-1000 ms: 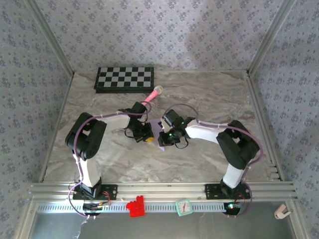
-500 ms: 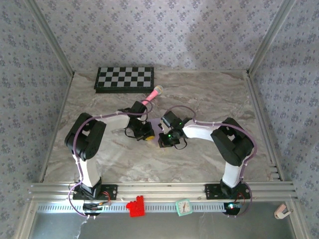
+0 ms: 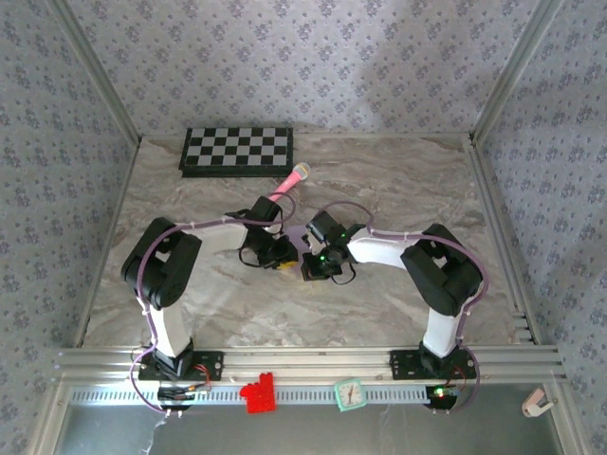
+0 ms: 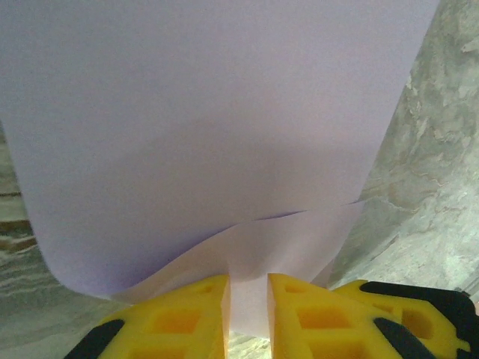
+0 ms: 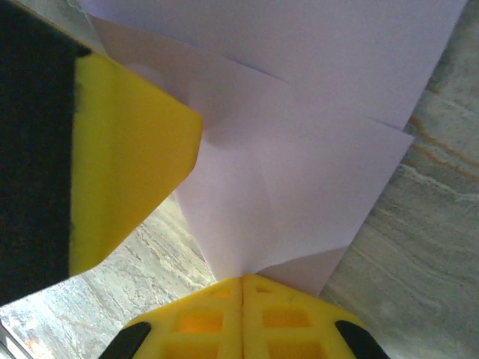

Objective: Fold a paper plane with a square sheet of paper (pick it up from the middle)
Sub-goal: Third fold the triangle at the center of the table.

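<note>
— Where was the paper (image 4: 209,112) at that moment?

— Mid-table (image 4: 441,187), between the two grippers and partly doubled over. From the left wrist an upper layer curled over a lower one, and its bend looked soft, not creased.

— Which arm had hold of it?

— The right gripper (image 5: 243,283). Its fingers were pressed together with a point of the paper coming out of the seam, so it was clamped on the paper. The left gripper (image 4: 248,299) had its fingers a little apart with a strip of paper lying in the gap. I read that as no real grip.

— So what did the step call for?

— A fold was being set, I judged. The right one needed to hold its pinch steady as the anchor and not drag, since thin paper would slide on the table or buckle. The left needed to back straight off the strip without catching the loose layer, then press along the bend from the pinned end outward.

— And the risk?

— From the right wrist the layers lay fanned, with their edges out of line. Creasing before squaring them would have locked in a skew. The curled layer could also have sprung open once nothing pressed on it.
</note>
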Controlling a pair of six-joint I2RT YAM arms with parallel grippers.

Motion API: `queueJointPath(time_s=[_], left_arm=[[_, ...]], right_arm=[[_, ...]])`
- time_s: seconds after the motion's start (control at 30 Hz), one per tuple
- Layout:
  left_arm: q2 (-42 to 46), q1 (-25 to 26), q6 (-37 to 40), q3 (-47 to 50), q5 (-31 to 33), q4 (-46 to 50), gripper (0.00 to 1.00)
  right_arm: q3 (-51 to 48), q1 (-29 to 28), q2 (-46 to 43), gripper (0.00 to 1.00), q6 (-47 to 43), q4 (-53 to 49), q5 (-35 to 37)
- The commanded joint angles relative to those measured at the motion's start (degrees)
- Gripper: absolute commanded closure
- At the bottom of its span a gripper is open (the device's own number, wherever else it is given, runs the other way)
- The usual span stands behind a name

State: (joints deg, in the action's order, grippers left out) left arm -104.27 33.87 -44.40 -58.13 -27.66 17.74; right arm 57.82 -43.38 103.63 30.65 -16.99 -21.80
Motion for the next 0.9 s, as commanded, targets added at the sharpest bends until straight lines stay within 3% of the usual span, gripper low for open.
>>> queueJointPath(time_s=[0.0, 0.33, 0.73, 0.87], left_arm=[[0.5, 0.3, 1.3, 0.8, 4.6, 0.1, 0.79], [-0.2, -1.3, 4.4, 3.0, 14.5, 1.4, 0.82], [4.2, -9.4, 12.4, 4.5, 15.0, -1.4, 0.79], [6.9, -9.7, 12.0, 3.0, 13.5, -0.3, 0.79]], right_arm=[[-0.7, 0.0, 2.6, 0.92, 1.1, -2.2, 2.0], [-3.6, 0.0, 3.0, 0.93, 3.7, -3.6, 4.2], [-3.9, 1.4, 3.7, 0.93, 4.9, -3.8, 4.3], [-3.6, 1.6, 3.5, 0.93, 4.9, -3.9, 3.8]])
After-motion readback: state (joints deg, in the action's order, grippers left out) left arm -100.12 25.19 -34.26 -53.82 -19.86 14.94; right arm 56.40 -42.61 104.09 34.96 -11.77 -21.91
